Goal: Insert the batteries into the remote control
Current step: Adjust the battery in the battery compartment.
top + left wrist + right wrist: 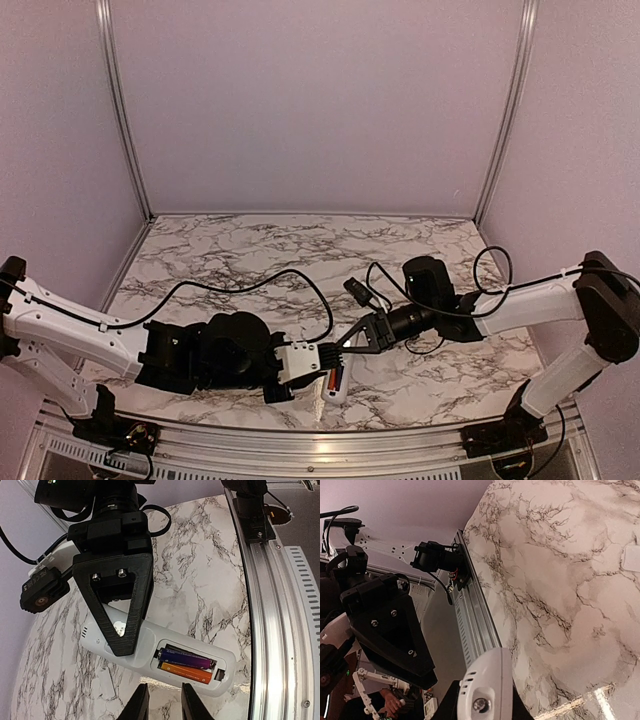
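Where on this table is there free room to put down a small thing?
The far half of the marble table, along the back wall, is bare; so is the near right patch beside the right arm. The near centre is crowded: left gripper and right gripper meet at the remote control.

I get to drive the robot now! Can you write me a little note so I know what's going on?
Left end effector: jaws a little apart, empty, right next to the remote's battery end.
Right end effector: shut on the remote control, gripping it near the end away from the batteries.
Batteries: the orange battery and the purple-black battery lie side by side in the open compartment.
Done: both batteries are in.
Left: probably check that they sit flat, then close the compartment. A thin white strip on the marble table may be the cover.
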Robot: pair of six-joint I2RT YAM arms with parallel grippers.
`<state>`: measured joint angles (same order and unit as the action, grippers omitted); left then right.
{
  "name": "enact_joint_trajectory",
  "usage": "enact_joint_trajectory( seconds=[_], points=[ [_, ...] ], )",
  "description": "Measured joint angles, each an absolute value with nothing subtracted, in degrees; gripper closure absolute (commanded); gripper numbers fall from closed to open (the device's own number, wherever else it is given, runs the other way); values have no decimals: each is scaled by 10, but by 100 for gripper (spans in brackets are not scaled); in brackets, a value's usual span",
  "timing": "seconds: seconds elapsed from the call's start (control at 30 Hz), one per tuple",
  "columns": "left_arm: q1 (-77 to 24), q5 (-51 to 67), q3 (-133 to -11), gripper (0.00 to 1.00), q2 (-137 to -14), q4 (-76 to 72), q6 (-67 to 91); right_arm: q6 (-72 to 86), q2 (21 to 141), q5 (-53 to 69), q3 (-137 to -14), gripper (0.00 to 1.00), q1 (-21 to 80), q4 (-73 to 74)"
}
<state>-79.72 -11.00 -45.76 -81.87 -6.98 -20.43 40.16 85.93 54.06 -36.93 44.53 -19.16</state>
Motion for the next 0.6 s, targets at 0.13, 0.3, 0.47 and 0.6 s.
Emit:
enact_joint_trajectory(
  seconds=[0.13, 0.3, 0.47, 0.6],
  points=[
    [-799, -116, -458, 76, -825, -70, -211, 400, 861, 541, -369, 100, 453, -189],
    [-800, -117, -464, 76, -843, -70, -219, 400, 864, 542, -369, 100, 458, -189],
    [-800, -116, -471, 76, -860, -70, -224, 400, 864, 542, -369, 100, 458, -188],
    [-800, -115, -476, 76, -863, -69, -230, 400, 864, 542, -369, 100, 458, -188]
  ],
)
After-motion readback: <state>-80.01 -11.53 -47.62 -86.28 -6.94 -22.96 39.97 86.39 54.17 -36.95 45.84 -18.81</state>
